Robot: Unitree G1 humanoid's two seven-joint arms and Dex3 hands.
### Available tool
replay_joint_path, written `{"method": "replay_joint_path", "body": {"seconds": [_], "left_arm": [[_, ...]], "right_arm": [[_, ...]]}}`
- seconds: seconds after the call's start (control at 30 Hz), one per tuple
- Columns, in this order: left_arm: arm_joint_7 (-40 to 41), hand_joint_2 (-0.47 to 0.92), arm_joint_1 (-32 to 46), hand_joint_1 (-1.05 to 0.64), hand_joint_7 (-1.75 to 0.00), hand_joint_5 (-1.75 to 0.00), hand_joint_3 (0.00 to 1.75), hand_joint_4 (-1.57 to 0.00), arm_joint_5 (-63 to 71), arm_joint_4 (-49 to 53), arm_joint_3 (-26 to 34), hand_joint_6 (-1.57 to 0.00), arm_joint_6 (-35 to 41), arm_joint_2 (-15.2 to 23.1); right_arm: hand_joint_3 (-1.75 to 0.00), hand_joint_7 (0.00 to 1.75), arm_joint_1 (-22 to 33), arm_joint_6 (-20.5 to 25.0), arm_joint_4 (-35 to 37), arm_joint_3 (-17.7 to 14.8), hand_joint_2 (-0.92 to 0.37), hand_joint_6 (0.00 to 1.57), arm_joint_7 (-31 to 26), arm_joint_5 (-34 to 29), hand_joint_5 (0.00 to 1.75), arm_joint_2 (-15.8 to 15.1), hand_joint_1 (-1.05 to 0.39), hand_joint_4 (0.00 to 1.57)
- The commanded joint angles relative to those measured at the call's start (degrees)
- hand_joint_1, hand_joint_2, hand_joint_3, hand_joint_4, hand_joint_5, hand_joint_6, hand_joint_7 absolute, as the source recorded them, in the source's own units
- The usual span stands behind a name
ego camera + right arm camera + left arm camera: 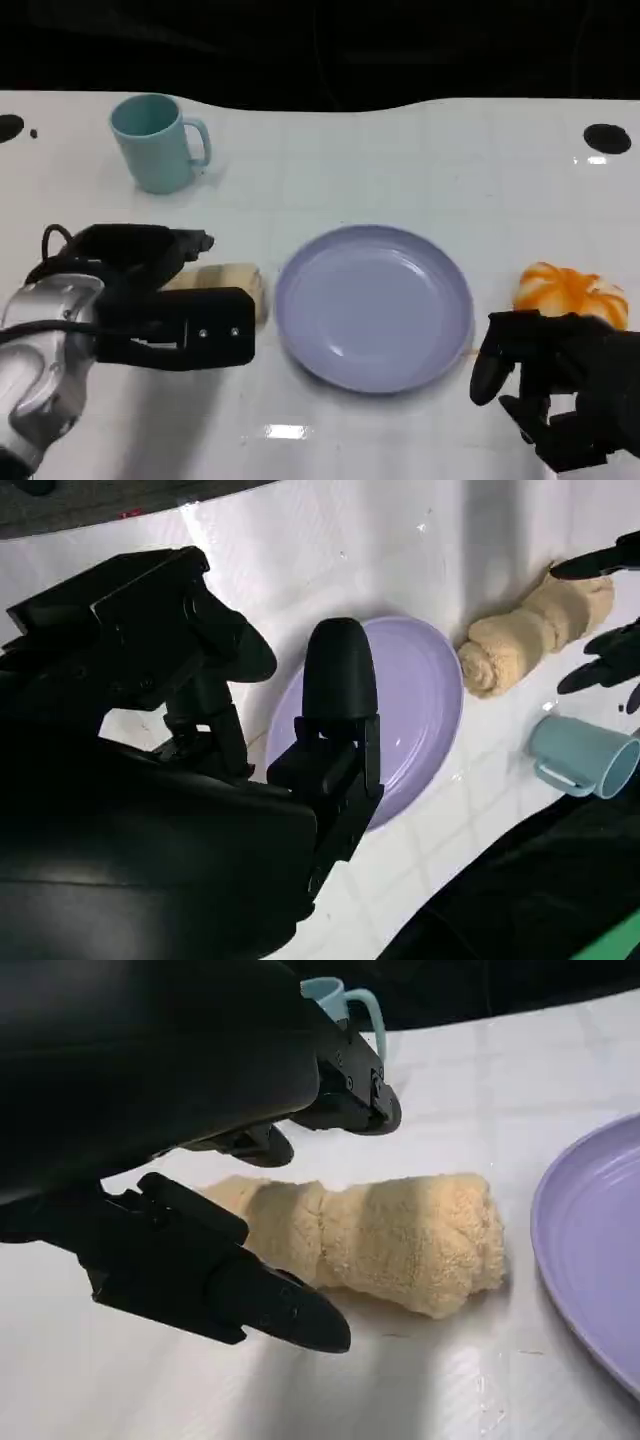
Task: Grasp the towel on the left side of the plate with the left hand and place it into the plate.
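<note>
Head view, towel: one rolled beige towel (232,285) lies on the white tabletop (400,160), just beside the plate's left rim, its long axis running left to right, one end toward the plate.
Head view, count: one lilac plate (372,305) at the middle, one teal mug (155,142) toward the far left corner, one orange-and-white object (570,293) near the right edge.
Head view, left hand (160,295): it reaches over the towel's left part, fingers apart, gripping nothing.
Head view, right hand (555,385): low at the near right corner, fingers loosely curled, holding nothing.
Left wrist view: the fingers (250,1295) straddle the towel's (390,1240) far-from-plate end without closing; the plate (590,1250) edge is just beyond the other end.
Right wrist view: the right hand's fingers (335,695) hang beside the plate (420,705); the towel's (530,635) spiral end faces the plate, the mug (580,755) nearby.
</note>
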Motion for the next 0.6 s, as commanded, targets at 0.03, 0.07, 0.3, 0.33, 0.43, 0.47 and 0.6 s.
{"method": "replay_joint_path", "body": {"seconds": [0.03,0.07,0.3,0.33,0.43,0.47,0.6], "left_arm": [[1.5,0.85,-4.0,-0.5,-0.01,-0.13,0.01,-0.41,1.2,9.6,-2.1,-0.38,-3.1,-1.7],[2.1,0.86,-4.9,-0.5,-0.01,-0.12,0.01,-0.42,1.4,12.3,-2.6,-0.39,-4.1,-2.3],[8.7,0.91,-9.8,-0.46,-0.07,-0.2,0.02,-0.71,1.9,29.5,-4.8,-0.61,-9.2,-6.6],[10.0,0.92,-10.3,-0.43,-0.09,-0.21,0.03,-0.78,1.9,31.7,-5.0,-0.72,-9.8,-7.2],[12.5,0.92,-11.4,-0.38,-0.13,-0.26,0.08,-0.86,1.9,35.8,-5.3,-0.9,-11.3,-8.0],[13.2,0.92,-11.5,-0.37,-0.14,-0.26,0.1,-0.87,1.7,36.3,-5.2,-0.93,-12.0,-8.0],[19.8,0.92,-10.2,-0.25,-0.25,-1.13,0.16,-0.85,-0.6,36.7,-2.9,-1.12,-16.7,-7.7]], "right_arm": [[-1.1,1.44,0.1,0.6,-1.2,-0.2,-0.54,0.7,-0.2,-0.4,1.74,-0.5,0.0,0.71],[-1.1,1.44,0.2,0.7,-1.4,-0.3,-0.54,0.7,-0.1,-0.4,1.74,-0.5,0.01,0.71],[-1.1,1.44,0.6,1.6,-2.1,-0.5,-0.55,0.7,0.1,-0.4,1.75,-0.5,0.01,0.71],[-1.09,1.44,0.6,1.8,-2.3,-0.5,-0.55,0.7,0.1,-0.5,1.75,-0.6,0.01,0.71],[-1.09,1.44,0.7,1.8,-2.4,-0.7,-0.56,0.7,0.1,-0.2,1.74,-0.5,0.01,0.71],[-1.08,1.44,0.7,1.7,-2.3,-0.8,-0.56,0.7,0.1,0.0,1.74,-0.4,0.02,0.71],[-1.09,1.45,0.8,1.0,-1.9,-1.1,-0.55,0.7,0.2,0.3,1.75,-0.3,0.02,0.71]]}}
